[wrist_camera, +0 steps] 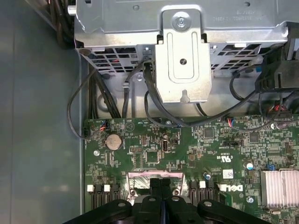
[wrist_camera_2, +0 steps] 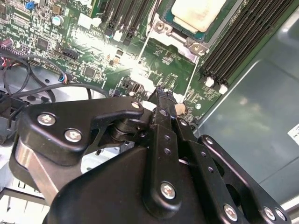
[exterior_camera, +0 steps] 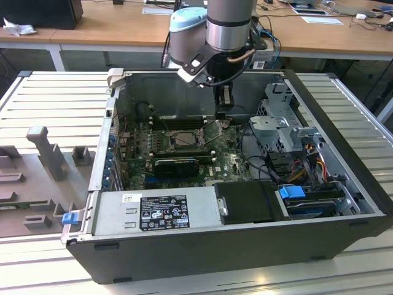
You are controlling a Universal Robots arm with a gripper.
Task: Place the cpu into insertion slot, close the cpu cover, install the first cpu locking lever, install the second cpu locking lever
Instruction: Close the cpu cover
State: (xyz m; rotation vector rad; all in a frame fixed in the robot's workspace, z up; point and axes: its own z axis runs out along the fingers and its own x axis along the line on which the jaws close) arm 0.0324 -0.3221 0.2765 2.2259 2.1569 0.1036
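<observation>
Wooden desks (exterior_camera: 92, 24) behind; tool (wrist_camera_2: 162, 95), closed tight, hangs over motherboard (exterior_camera: 228, 158) near cpu (wrist_camera_2: 196, 11).

The cpu (wrist_camera_2: 197, 11) lies on the motherboard (exterior_camera: 228, 161) inside the case (exterior_camera: 215, 253).

You have one open computer case (exterior_camera: 344, 203) carrying one green motherboard (exterior_camera: 230, 163). Count one cpu (wrist_camera_2: 196, 11) at the board's middle and one black graphics card (exterior_camera: 176, 166) beside it. One power supply (exterior_camera: 163, 212) lies along the case's near edge. There are two blue tabs: the corner tab (exterior_camera: 70, 217) and the drive tab (exterior_camera: 291, 192). Also count one gripper (exterior_camera: 224, 114), one coin cell (wrist_camera: 113, 141) and one finned heatsink (wrist_camera: 279, 187).
</observation>
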